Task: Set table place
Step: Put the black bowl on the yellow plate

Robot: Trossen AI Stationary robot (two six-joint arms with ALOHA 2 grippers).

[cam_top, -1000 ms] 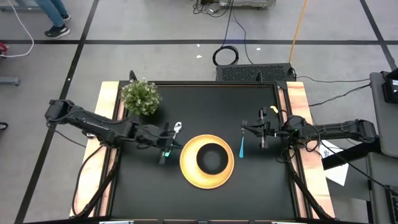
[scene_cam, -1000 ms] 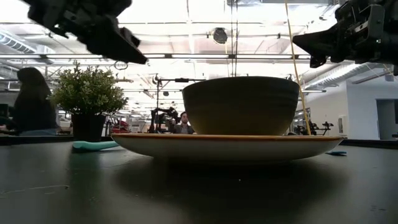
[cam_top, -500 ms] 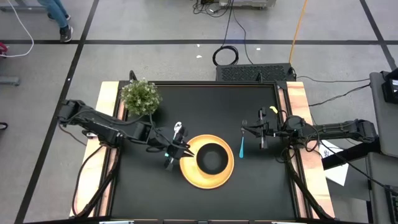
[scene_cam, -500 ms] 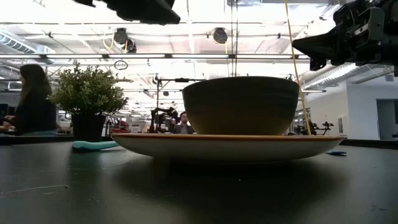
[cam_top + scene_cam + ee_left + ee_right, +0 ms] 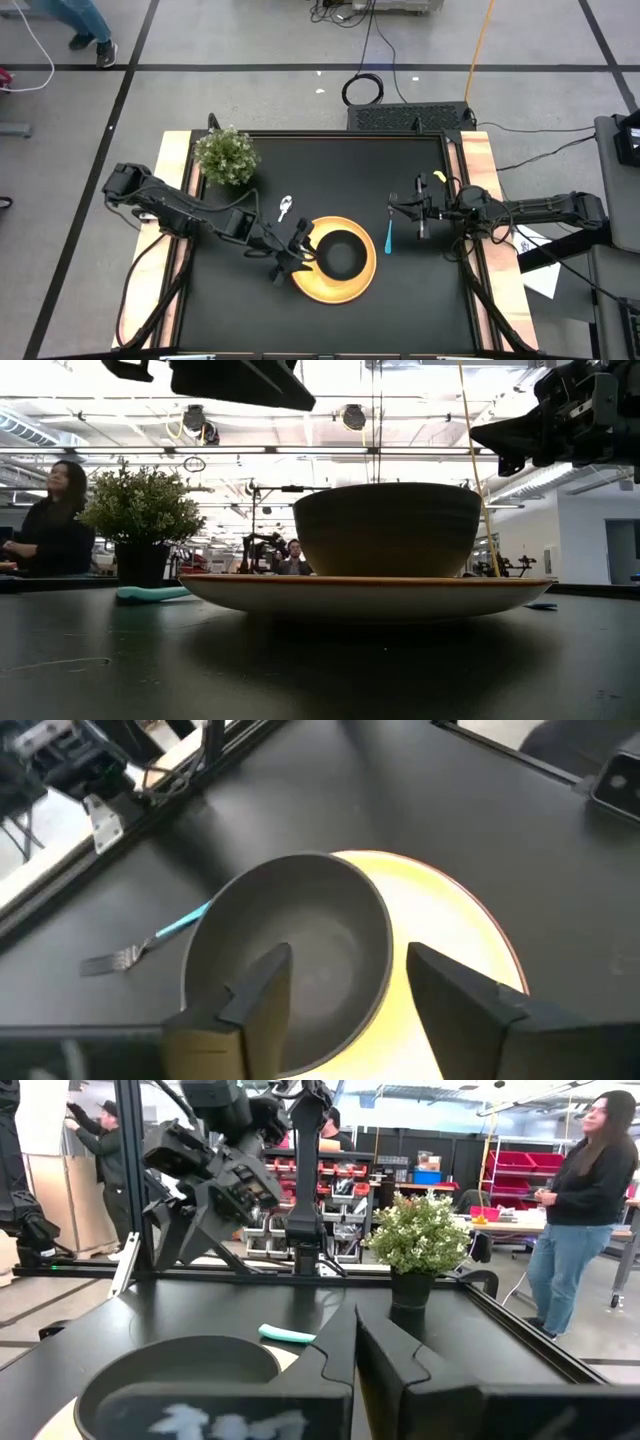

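Observation:
On the black table lies the yellow plate, and the black bowl stands on its middle. The spoon lies left of the plate, its teal handle flat on the table and hidden under my left arm in the high view. To the right of the plate lies the teal-handled fork. My left gripper hovers open above the bowl's left side, touching nothing. My right gripper hangs shut above the fork's far end, with nothing in it.
A small potted plant stands at the table's far left corner. Wooden strips run along both short sides. People stand in the room beyond the table. Bare black top lies in front of the plate.
My left gripper has risen from over the spoon's handle and gone toward the table's right edge, now hanging over the plate's left rim and the bowl. Its fingers have opened. The spoon lies where it was.

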